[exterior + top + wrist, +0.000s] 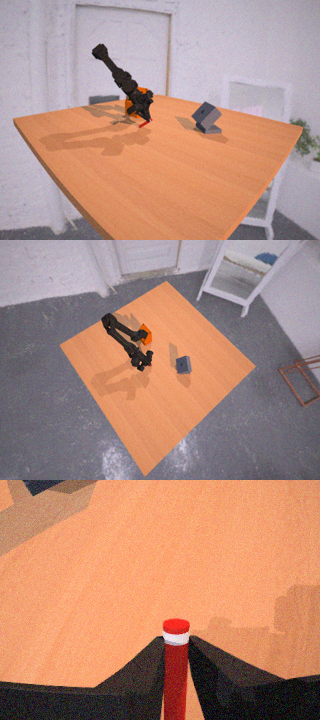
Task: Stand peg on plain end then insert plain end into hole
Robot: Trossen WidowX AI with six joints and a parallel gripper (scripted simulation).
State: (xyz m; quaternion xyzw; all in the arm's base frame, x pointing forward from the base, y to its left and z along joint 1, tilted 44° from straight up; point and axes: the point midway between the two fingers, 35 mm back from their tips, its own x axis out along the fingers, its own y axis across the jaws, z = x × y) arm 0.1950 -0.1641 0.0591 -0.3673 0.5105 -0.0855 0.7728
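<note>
The red peg (144,124) (176,680) is tilted, with its white-banded end up and its plain end lower, toward the left in the exterior view. My gripper (149,120) (175,643) is shut on the peg just below the white band. In the top view only the peg's red tip (151,365) shows beside the fingers. Whether the plain end touches the table is hard to tell. The grey sloped panel (183,365) (206,113) stands apart from the gripper, to its right in the top and exterior views, with one dark hole (181,364) (202,111) in its face.
The wooden table (165,420) (165,175) carries the arm's orange base (147,337) (130,107), behind the gripper in the exterior view. The panel's foot (213,129) rests on the table. Shadows of the arm and panel fall on the wood.
</note>
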